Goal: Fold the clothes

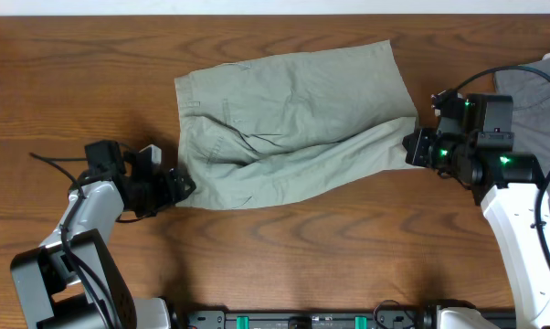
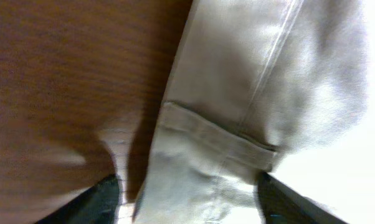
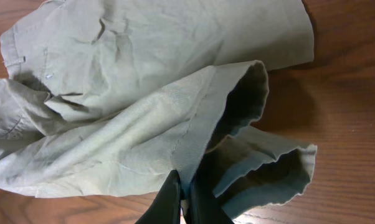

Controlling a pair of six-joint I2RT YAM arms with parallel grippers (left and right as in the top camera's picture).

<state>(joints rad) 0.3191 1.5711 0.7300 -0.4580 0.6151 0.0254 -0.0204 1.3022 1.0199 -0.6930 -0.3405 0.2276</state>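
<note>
The pale khaki-green shorts (image 1: 293,119) lie spread and wrinkled mid-table, waistband to the left, legs to the right. My left gripper (image 1: 179,185) sits at the waistband's near corner. In the left wrist view its dark fingers (image 2: 103,199) stand apart, with the waistband and a belt loop (image 2: 212,140) between them, not pinched; the left gripper (image 2: 187,186) is open. My right gripper (image 1: 412,146) is shut on the hem of the near leg. In the right wrist view the right gripper (image 3: 184,180) pinches the hem's edge (image 3: 194,143), and the leg opening (image 3: 250,93) gapes beside it.
A darker grey garment (image 1: 531,91) lies at the table's far right, behind my right arm. A black cable (image 1: 51,157) trails left of the left arm. Bare wooden table (image 1: 74,73) surrounds the shorts.
</note>
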